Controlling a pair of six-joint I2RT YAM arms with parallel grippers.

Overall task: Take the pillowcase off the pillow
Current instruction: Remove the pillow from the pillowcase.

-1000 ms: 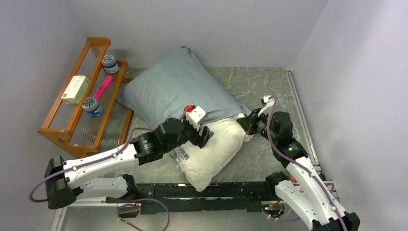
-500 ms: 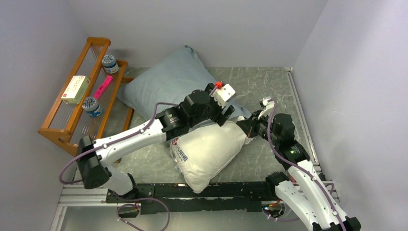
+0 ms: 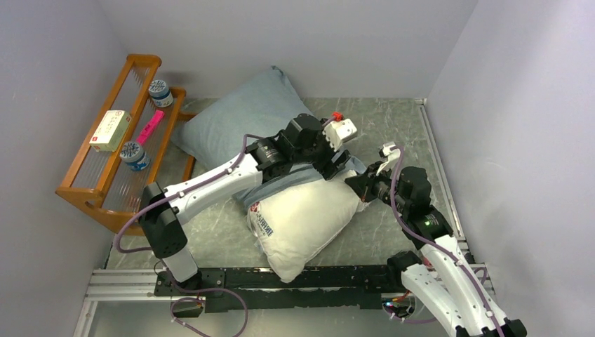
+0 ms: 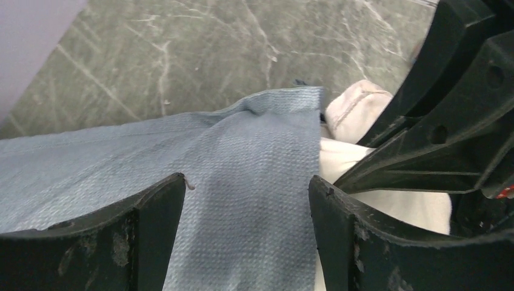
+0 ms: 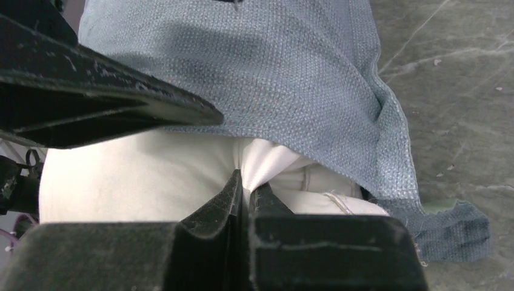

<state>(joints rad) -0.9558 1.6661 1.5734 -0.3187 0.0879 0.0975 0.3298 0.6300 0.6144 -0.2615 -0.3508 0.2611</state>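
Left gripper point(image 4: 247, 185): jaws apart, poised over the grey-blue pillowcase point(image 3: 238, 126) edge at centre frame, clamping nothing; right gripper point(image 5: 245, 182): jaws together, pinching a fold at the white pillow point(image 3: 302, 217) corner, right of centre; pillow's lower part lies bare at lower centre; pillowcase covers its upper-left end, beside the wooden rack point(image 3: 84, 200).

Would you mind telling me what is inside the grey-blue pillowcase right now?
The far part of the white pillow is inside the pillowcase, which bulges around it. The pillow's near part sticks out bare. The cloth hides how deep the pillow reaches inside.
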